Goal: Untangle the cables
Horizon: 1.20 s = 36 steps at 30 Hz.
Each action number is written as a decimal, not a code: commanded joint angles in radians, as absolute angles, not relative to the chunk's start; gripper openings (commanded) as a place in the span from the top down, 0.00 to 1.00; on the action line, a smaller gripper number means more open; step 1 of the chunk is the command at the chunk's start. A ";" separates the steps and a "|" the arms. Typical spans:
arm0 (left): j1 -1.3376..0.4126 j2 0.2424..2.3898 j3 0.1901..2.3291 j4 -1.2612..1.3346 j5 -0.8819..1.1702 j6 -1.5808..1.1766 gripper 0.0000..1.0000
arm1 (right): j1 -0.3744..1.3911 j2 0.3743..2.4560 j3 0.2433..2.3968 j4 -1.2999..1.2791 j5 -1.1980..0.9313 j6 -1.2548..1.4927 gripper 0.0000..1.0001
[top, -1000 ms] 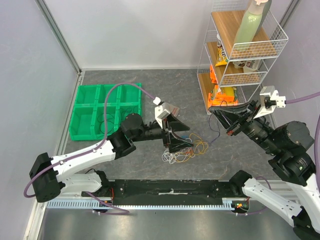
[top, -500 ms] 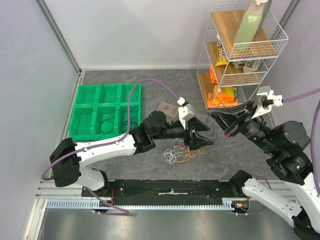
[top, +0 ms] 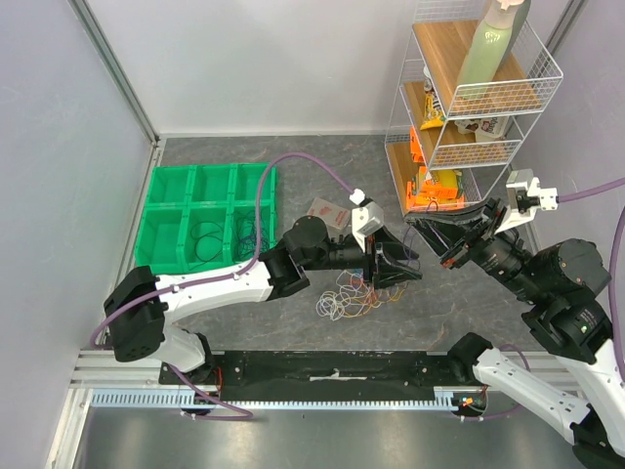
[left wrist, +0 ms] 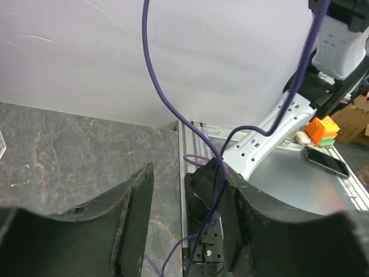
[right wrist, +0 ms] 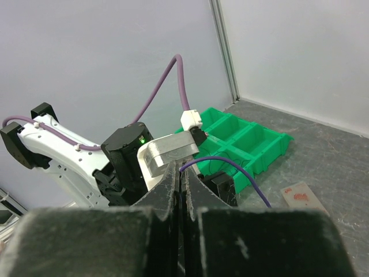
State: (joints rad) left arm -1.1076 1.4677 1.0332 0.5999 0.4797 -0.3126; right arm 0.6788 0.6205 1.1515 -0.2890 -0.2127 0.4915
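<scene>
The loose bunch of cables [top: 344, 299] lies on the grey tabletop [top: 293, 161], right of the green bin tray [top: 166, 210]. The left fingers [left wrist: 134, 222] stand spread, 1 dark purple cable [left wrist: 151, 86] running between them. The right fingers [right wrist: 164, 193], pressed together, pinch that cable.
</scene>
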 commanded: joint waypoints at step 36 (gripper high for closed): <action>-0.434 0.993 1.157 -0.181 0.287 -0.310 0.98 | 0.683 0.561 0.922 -0.440 0.043 0.459 0.09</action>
State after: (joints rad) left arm -0.4873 0.9966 1.0924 -0.1383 0.2424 -0.2825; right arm 0.6788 0.5766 0.9375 -0.4358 0.0246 0.4549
